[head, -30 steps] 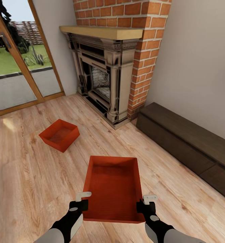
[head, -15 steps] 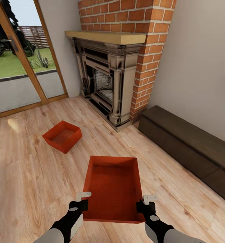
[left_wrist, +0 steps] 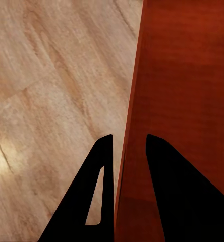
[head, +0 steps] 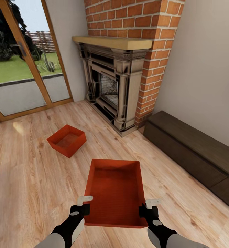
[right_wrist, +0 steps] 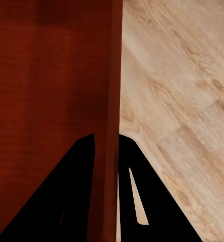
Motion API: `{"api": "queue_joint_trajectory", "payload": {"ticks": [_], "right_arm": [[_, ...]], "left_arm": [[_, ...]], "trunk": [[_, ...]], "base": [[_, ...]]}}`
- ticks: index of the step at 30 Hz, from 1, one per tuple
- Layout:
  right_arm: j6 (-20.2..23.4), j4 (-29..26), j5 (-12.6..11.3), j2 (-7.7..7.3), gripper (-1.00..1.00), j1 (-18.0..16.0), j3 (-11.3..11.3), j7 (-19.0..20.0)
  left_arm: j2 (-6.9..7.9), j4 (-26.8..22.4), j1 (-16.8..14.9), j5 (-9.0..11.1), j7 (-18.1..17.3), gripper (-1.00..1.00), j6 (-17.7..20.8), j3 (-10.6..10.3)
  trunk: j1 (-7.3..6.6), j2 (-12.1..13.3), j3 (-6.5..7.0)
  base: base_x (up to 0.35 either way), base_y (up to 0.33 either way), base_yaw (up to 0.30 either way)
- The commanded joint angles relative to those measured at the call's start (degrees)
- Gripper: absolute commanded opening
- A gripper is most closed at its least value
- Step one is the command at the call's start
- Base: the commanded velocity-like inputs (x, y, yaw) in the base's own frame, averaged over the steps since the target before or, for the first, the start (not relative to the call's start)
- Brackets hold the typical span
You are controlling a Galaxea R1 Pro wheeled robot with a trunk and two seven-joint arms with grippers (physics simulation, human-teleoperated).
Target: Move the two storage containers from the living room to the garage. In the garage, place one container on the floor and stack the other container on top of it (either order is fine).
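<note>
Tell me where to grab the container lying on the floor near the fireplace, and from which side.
Probably by its thin upright walls: the second container is open-topped, lidless, and sits flat on the plank floor. Come from above and clamp two opposite side walls, one finger inside and one outside, as the left gripper and right gripper do on the held container.

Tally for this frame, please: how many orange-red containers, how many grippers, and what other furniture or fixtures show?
Containers: 2 (held one, floor one)
Grippers: 2 (left, right), each shut on a side wall of the held one
Fireplace: 1
Dark bench: 1
Glass door: 1
Total: 7
</note>
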Motion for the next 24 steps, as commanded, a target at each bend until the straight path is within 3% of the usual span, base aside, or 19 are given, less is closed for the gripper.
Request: {"api": "queue_joint_trajectory", "payload": {"ticks": [1,24], "right_arm": [[-0.5,0.0,-1.1,-0.13,-1.0,0.0,-1.8,-0.4],[-0.4,0.0,-1.1,-0.13,-1.0,-0.1,-1.8,-0.4]], "left_arm": [[0.21,0.0,0.0,-0.6,0.6,-1.0,0.0,1.3],[0.24,0.0,0.0,-0.5,0.4,-1.0,0.0,1.0]], "trunk": [[0.0,0.0,0.05],[0.0,0.0,2.14]], "base": [[0.0,0.0,0.083],[0.0,0.0,0.083]]}}
